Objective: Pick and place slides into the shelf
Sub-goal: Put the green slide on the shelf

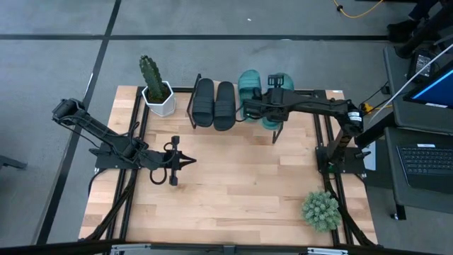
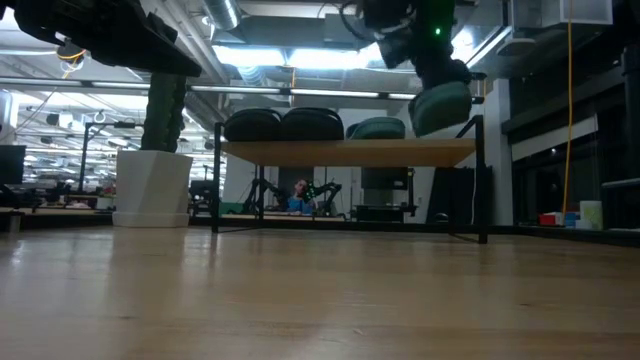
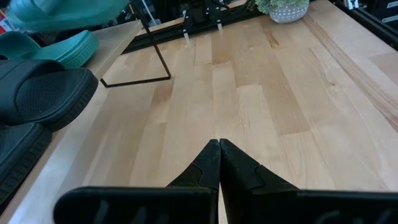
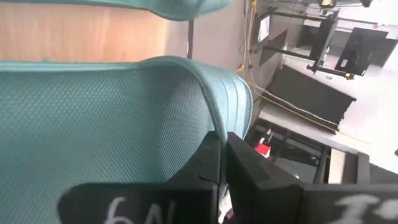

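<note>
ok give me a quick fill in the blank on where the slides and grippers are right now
1. The right gripper is shut on a ____ slide over the shelf.
2. The ____ black slides lie side by side on the shelf.
3. The left gripper is shut and holds ____.
4. The cactus stands in a ____ pot.

Missing words: teal; two; nothing; white

Shelf (image 1: 322, 94) bears three slides (image 1: 216, 103); table (image 1: 241, 177) carries shelf.
</note>
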### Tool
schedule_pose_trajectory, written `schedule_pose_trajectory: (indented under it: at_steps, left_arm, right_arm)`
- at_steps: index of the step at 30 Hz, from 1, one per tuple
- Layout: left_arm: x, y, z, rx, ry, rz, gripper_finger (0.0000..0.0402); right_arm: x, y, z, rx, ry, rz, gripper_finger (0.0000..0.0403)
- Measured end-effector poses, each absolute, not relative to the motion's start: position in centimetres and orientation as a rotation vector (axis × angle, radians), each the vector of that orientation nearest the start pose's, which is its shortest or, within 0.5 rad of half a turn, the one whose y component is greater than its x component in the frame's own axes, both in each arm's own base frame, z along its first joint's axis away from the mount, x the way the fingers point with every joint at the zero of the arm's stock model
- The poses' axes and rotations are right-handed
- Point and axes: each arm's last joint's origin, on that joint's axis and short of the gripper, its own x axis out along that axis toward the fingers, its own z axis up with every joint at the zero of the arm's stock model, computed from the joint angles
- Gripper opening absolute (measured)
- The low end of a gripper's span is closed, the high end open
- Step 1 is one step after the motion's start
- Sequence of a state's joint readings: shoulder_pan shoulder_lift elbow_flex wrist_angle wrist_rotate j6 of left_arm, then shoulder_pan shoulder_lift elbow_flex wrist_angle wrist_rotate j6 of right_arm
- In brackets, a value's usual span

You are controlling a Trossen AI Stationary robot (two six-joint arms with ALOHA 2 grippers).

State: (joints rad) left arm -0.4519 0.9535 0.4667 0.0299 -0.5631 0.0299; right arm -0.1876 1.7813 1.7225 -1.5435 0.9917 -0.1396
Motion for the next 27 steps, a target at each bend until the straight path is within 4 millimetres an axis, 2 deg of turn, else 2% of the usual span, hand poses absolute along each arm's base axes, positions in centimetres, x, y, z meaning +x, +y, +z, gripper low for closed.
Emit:
schedule_pose_trajectory:
  at_steps: [7, 14, 27]
  left_arm:
    - [18.2, -7.1, 21.7, 0.251, 0.401, 0.104, 0.0]
    - [18.2, -7.1, 21.7, 0.251, 0.401, 0.103, 0.0]
    - [18.2, -7.1, 21.7, 0.251, 0.401, 0.103, 0.0]
  right_arm:
    - [32.0, -8.6, 30.4, -0.772, 1.597, -0.744, 0.0012]
    - [33.0, -8.7, 30.4, -0.791, 1.531, -0.716, 0.0012]
    - [33.0, -8.7, 30.3, -0.75, 1.525, -0.671, 0.0012]
